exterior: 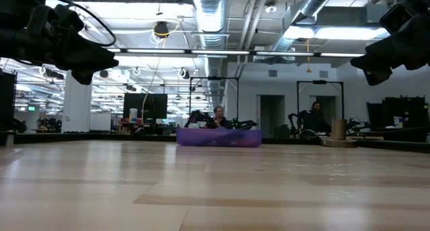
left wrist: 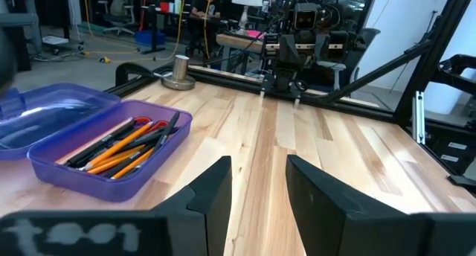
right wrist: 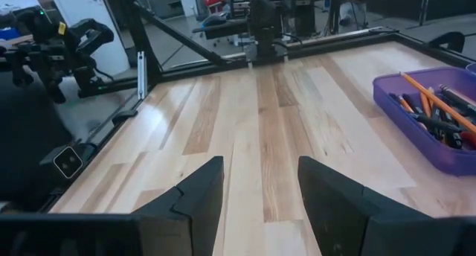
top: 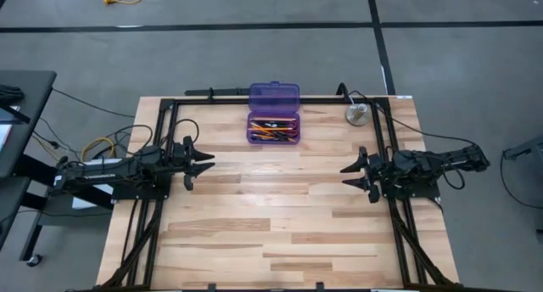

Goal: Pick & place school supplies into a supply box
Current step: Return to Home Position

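Observation:
The purple supply box stands open near the table's far edge, its lid laid back. Orange pencils, black pens and red-handled scissors lie inside it, also seen in the right wrist view. My left gripper hovers open above the table's left side, pointing level toward the middle. My right gripper hovers open above the right side, facing the left one. Nothing is between either pair of fingers.
A round silver-grey metal disc lies at the far right of the table, beside the black frame rail. Bare wooden tabletop spreads between the two arms and toward the near edge.

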